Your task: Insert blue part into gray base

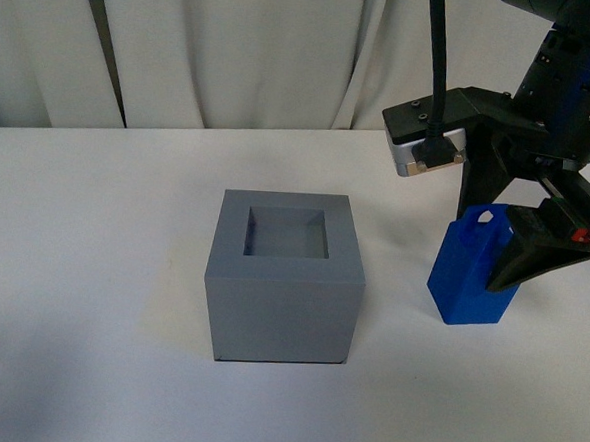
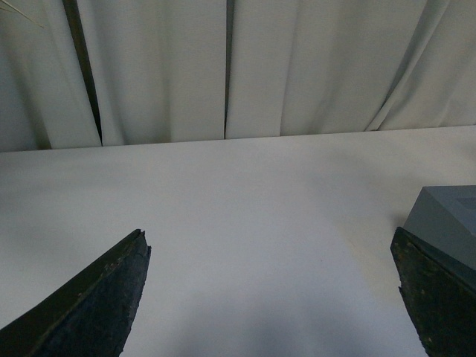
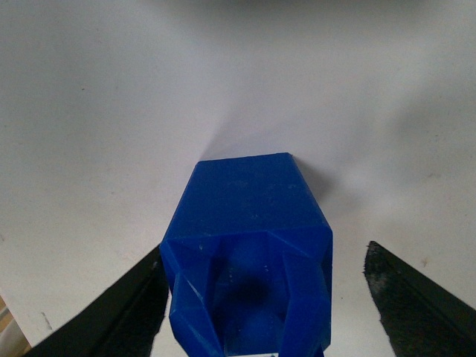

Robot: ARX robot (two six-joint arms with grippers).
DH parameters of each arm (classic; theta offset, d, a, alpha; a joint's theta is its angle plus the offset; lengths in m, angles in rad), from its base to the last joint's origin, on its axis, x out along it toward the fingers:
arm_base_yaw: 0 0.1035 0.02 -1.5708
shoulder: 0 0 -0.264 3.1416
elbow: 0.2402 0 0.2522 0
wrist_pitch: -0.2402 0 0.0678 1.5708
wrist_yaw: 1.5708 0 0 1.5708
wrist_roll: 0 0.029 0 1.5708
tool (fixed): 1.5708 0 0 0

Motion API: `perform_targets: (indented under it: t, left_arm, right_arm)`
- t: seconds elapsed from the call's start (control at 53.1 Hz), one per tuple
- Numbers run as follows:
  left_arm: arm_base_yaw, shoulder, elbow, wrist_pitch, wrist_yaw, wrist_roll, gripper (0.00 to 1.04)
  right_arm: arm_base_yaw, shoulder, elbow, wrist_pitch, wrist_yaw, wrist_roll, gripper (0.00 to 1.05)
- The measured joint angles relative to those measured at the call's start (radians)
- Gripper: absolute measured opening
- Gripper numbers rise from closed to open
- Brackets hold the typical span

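Note:
The gray base (image 1: 281, 280) stands mid-table with its square recess facing up and nothing in it. To its right the blue part (image 1: 470, 272) stands upright on the table, loop handle on top. My right gripper (image 1: 481, 260) is open and straddles the blue part. In the right wrist view the blue part (image 3: 253, 216) sits between the fingers (image 3: 413, 301): one finger lies close against its side and the other stands apart with a gap. My left gripper (image 2: 269, 236) is open over bare table, with a corner of the gray base (image 2: 446, 214) beside one finger. The front view does not show it.
The white table (image 1: 92, 269) ends at a pale curtain (image 1: 235, 47) along the back. The right arm's wrist camera housing (image 1: 425, 139) and a black cable hang above the blue part.

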Motion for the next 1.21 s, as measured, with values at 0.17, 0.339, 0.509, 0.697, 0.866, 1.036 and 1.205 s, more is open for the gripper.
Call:
perform_targets:
  t: [0.17,0.339,0.509,0.697,0.866,1.036,1.205]
  left_arm:
    - [0.0,0.0,0.0,0.0,0.0,0.0,0.99]
    - [0.0,0.0,0.0,0.0,0.0,0.0,0.99]
    - [0.0,0.0,0.0,0.0,0.0,0.0,0.99]
    - [0.0,0.0,0.0,0.0,0.0,0.0,0.99]
    - [0.0,0.0,0.0,0.0,0.0,0.0,0.99]
    - [0.0,0.0,0.0,0.0,0.0,0.0,0.99]
    - [0.0,0.0,0.0,0.0,0.0,0.0,0.99]
  right_arm:
    - [0.0,0.0,0.014,-0.013,-0.005,-0.001,0.48]
    - [0.002,0.0,0.061,-0.057,-0.046,0.005,0.47]
    - [0.02,0.0,0.198,-0.157,-0.103,0.027,0.47]
    - [0.061,-0.002,0.323,-0.233,-0.136,0.055,0.47]
    - [0.114,-0.008,0.364,-0.261,-0.148,0.086,0.47]
    - [0.151,-0.008,0.365,-0.263,-0.145,0.103,0.47]
    - [0.209,-0.008,0.378,-0.264,-0.131,0.137,0.47]
